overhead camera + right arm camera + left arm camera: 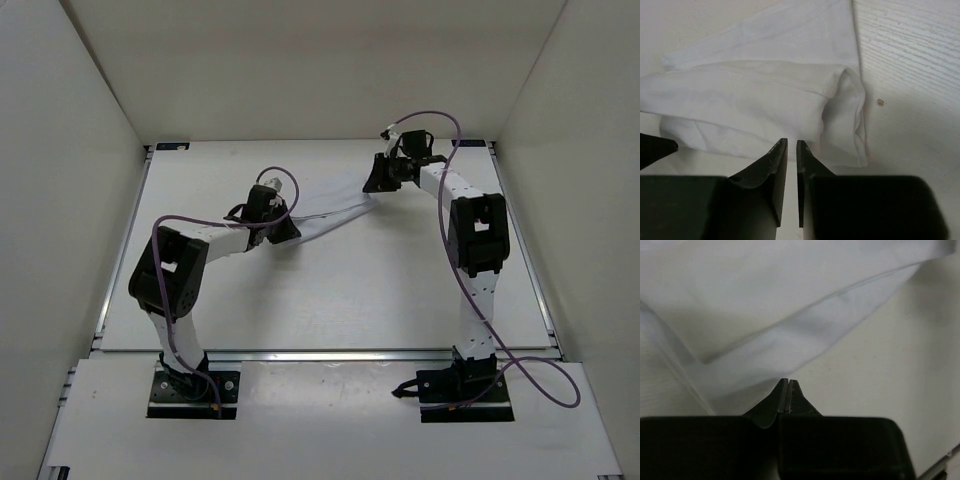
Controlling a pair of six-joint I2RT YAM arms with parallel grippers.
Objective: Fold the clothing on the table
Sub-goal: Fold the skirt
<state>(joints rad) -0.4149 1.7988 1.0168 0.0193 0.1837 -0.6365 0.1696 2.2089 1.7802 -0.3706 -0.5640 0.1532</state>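
**Item 1, left gripper** [789,382]. The jaws are pressed together, and a thin corner of the clothing [330,212] appears to be nipped at the very tips. The fabric lifts off the table [350,300] toward them. Risk: the bite looks shallow, so if you pull sideways the corner may slide out.

**Item 2, clothing.** It is white and thin, lying far-centre on the table, drawn into a narrow band between the two grippers (white on white, so its edges are hard to read from above). Risk: tension from one end only would drag the whole piece rather than fold it. The bunched right end could also set into a crooked crease.

**Item 3, right gripper** [792,142]. The jaws are almost together with a thin slit between them, and the tips sit at the near edge of a rumpled, doubled-over end. You cannot tell whether any fabric is caught. Risk: if nothing is held, lifting leaves that end behind and skews the fold.
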